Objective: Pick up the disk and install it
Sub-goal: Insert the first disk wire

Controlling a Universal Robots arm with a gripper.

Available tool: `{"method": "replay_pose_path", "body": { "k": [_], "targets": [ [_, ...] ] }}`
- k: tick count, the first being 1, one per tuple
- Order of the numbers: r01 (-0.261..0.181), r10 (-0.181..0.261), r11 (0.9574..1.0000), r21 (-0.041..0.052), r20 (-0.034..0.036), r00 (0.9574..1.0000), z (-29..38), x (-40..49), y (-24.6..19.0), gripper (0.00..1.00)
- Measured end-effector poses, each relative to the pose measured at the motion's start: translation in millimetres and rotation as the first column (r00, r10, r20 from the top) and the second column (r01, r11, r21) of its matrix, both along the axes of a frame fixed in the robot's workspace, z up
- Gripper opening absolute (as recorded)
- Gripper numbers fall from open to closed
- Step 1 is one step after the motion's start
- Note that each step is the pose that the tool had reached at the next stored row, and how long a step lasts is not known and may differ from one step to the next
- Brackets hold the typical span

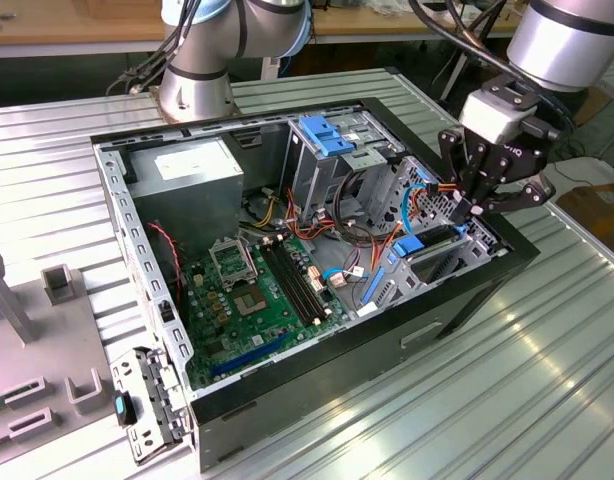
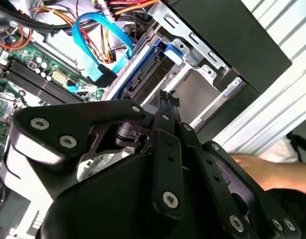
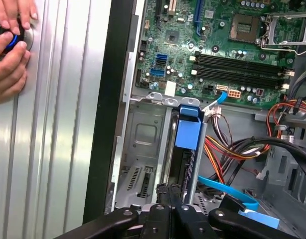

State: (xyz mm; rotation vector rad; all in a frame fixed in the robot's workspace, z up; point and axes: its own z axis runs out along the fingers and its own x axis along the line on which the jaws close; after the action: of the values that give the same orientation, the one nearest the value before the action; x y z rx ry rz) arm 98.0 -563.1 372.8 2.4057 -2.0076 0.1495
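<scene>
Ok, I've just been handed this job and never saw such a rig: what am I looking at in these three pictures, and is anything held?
The exterior view comes from a camera off the arm: a grey robot arm reaches over an open computer case lying on a ribbed metal table. The two wrist views come from cameras riding on the arm, looking along its black fingers. Inside the case are a green motherboard and bundled cables. The disk, dark with blue rails, sits in the drive bay at the case's edge. The fingers are shut, their tips right at the disk's end; whether they pinch it I cannot tell. In the first wrist view a person's hands are on the table beside the case.
</scene>
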Motion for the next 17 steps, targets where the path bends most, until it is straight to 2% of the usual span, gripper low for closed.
{"method": "replay_pose_path", "body": {
  "k": [2,3,5,6,7,9,11,13,17],
  "targets": [
    [-0.035,0.035,0.9994,-0.0001,0.0000,0.9994,0.1,0.0,0.1,0.12],
    [-0.072,0.072,0.9974,-0.0001,0.0001,0.9974,0.0,0.0,0.1,0.12],
    [-0.116,0.116,0.9933,0.0000,0.0006,0.9933,-0.1,0.3,0.4,0.12],
    [-0.126,0.126,0.9920,-0.0002,0.0007,0.9920,0.0,1.6,2.6,0.12],
    [-0.131,0.131,0.9914,-0.0004,0.0007,0.9914,0.1,3.3,5.4,0.12],
    [-0.134,0.134,0.9909,-0.0005,0.0007,0.9909,0.1,4.9,8.1,0.12],
    [-0.140,0.140,0.9902,-0.0004,0.0008,0.9902,0.0,9.0,14.2,0.12],
    [-0.148,0.148,0.9890,-0.0013,0.0006,0.9890,0.0,17.1,19.1,0.12],
    [-0.158,0.158,0.9875,-0.0016,0.0008,0.9875,0.0,24.0,22.2,0.12]
  ]
}}
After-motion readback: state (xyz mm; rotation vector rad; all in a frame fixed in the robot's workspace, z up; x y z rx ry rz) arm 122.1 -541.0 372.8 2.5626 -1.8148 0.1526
